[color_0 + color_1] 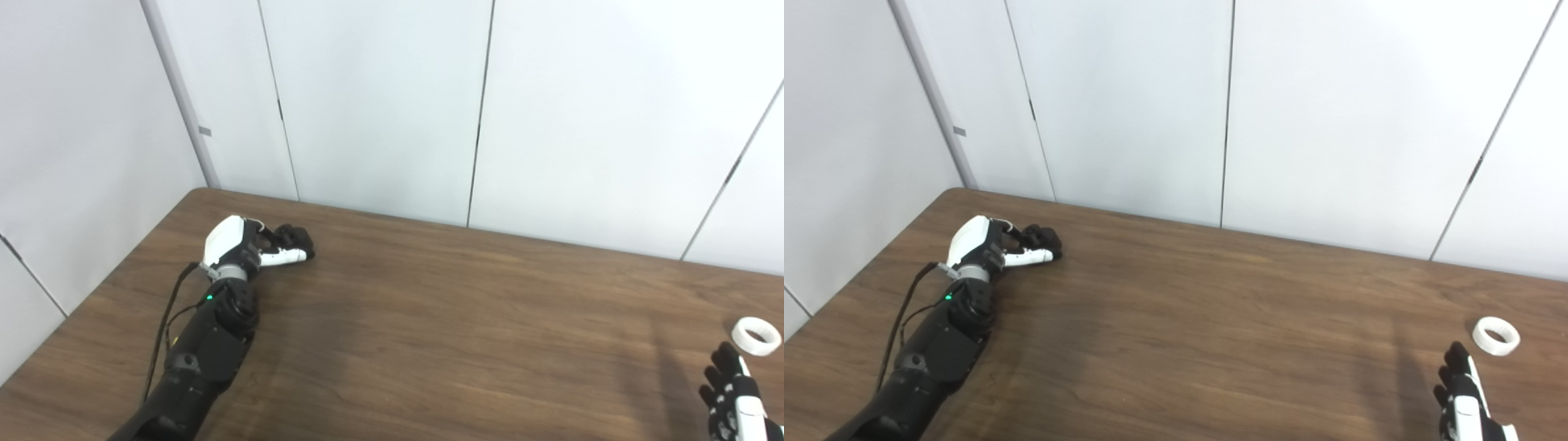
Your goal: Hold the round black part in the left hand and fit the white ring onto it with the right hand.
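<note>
Our left hand (257,245) curls near the tabletop's (429,318) far left corner, grasp unclear; our spread, cropped right hand (1464,398) sits just short of the white ring (1495,335) at the right edge

Bare lab or test room, brown wood-grain table (429,318), plain white panelled walls (380,104)

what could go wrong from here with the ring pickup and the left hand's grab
1. The white ring lies flat on the table, just beyond the right hand; fingertips arriving low could nudge it away instead of gripping it.
2. The left hand is curled at the far left; its dark fingers hide whatever it reaches for, so a secure hold on the black part cannot be confirmed.
3. The hands are far apart, so alignment may drift during mating.
</note>
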